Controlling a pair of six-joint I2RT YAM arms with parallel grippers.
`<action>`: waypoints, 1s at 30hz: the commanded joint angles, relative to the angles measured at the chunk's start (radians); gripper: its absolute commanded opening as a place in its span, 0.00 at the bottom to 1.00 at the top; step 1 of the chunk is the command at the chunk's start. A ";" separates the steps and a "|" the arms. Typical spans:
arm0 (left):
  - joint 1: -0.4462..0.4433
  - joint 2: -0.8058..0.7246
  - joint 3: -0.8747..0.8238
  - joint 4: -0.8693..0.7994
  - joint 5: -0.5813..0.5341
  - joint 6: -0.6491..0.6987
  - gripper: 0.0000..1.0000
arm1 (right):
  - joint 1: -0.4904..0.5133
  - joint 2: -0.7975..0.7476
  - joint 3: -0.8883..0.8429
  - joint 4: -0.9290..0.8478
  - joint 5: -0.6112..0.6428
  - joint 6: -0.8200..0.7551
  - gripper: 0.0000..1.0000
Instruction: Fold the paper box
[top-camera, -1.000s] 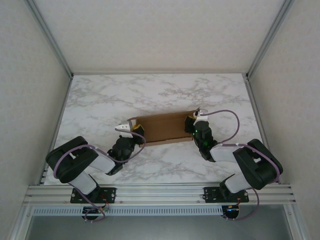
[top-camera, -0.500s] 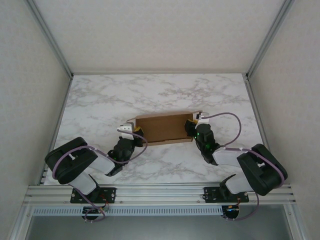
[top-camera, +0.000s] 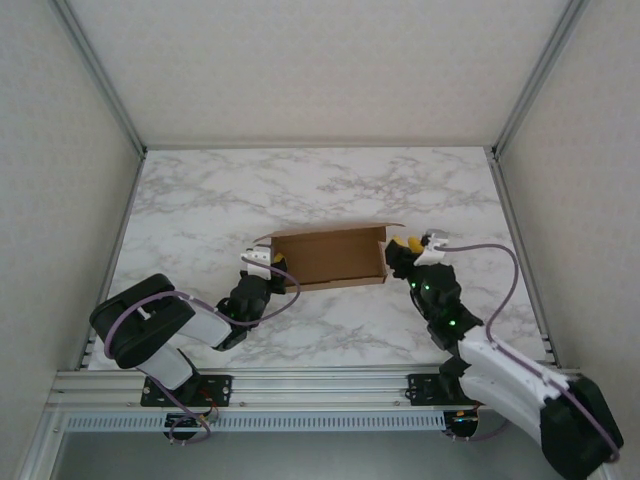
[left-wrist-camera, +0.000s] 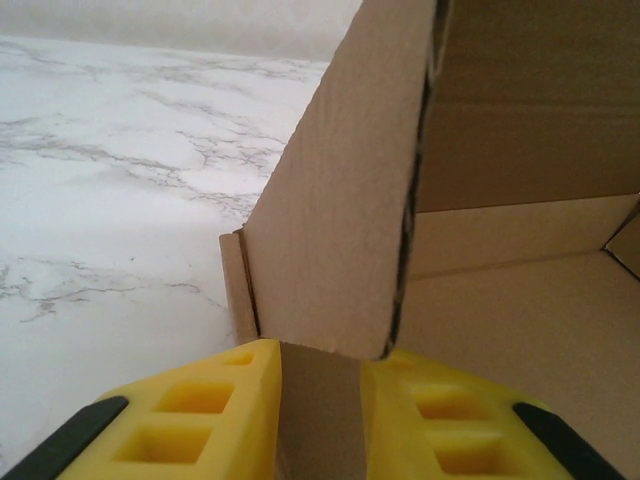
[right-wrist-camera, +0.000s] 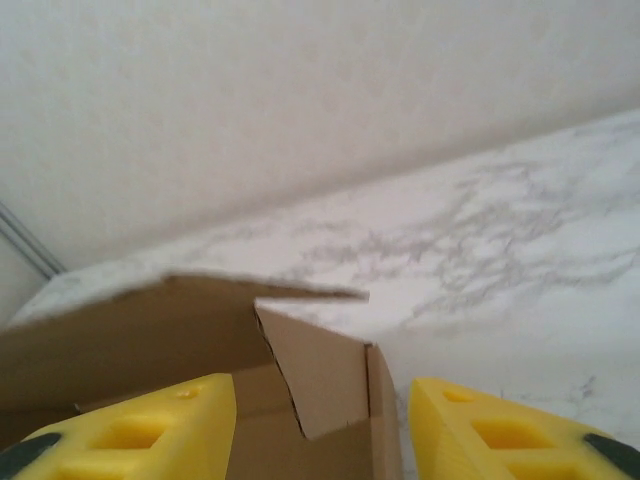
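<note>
The paper box (top-camera: 330, 257) is a shallow brown cardboard tray, partly formed, lying across the middle of the marble table (top-camera: 300, 185). My left gripper (top-camera: 268, 268) is at its left end. In the left wrist view the yellow fingers (left-wrist-camera: 200, 420) stand part open by the upright left side wall (left-wrist-camera: 340, 220), so this gripper (left-wrist-camera: 320, 400) is not shut on the box. My right gripper (top-camera: 405, 250) sits just off the right end of the box, open. In the right wrist view its fingers (right-wrist-camera: 140, 435) stand wide apart, and the box's right corner flap (right-wrist-camera: 320, 375) is ahead of them, untouched.
White walls enclose the table on three sides, with aluminium posts (top-camera: 100, 75) at the back corners. A metal rail (top-camera: 320, 385) carrying both arm bases runs along the near edge. Bare marble lies behind and in front of the box.
My right gripper has opened, let go of the box's right end and drawn back to the right, its arm swinging lower. The left gripper keeps its place, part open; the box has shifted slightly.
</note>
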 joint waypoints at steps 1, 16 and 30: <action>-0.008 0.009 0.020 -0.006 -0.022 0.027 0.27 | 0.004 -0.151 0.043 -0.194 0.058 -0.031 0.46; -0.008 -0.003 0.019 -0.003 -0.025 0.051 0.27 | 0.004 0.396 0.912 -0.927 -0.204 0.011 0.33; -0.013 -0.152 -0.022 -0.093 0.144 -0.016 0.59 | 0.051 0.565 0.835 -0.901 -0.231 0.210 0.31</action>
